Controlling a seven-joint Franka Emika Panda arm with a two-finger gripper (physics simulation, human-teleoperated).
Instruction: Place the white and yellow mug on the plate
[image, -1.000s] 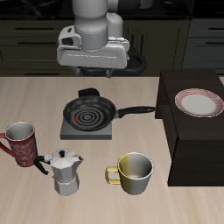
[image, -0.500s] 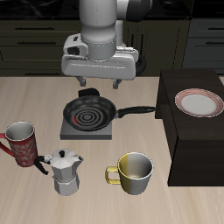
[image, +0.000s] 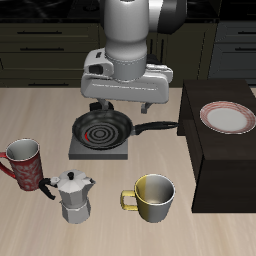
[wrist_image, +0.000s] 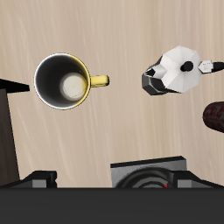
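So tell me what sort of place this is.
Most likely a simulated kitchen: a black frying pan sits on a small burner plate, a moka pot and mugs stand on the wooden counter, and dark cabinets line the back.

mugs: 2 (image: 152, 197) (image: 27, 165) | plate: 1 (image: 227, 118) | frying pan: 1 (image: 103, 129) | moka pot: 1 (image: 73, 196)

The arm (image: 135, 25) is smooth pale grey, built of rounded, cylindrical segments with a darker band at the joint above; below it sits a wide, boxy light-grey hand housing (image: 125, 84) with small dark details along its face; the gripper (image: 118, 103) ends in two short grey fingers (image: 95, 105); from its own camera those tips appear as dark, blocky shapes.
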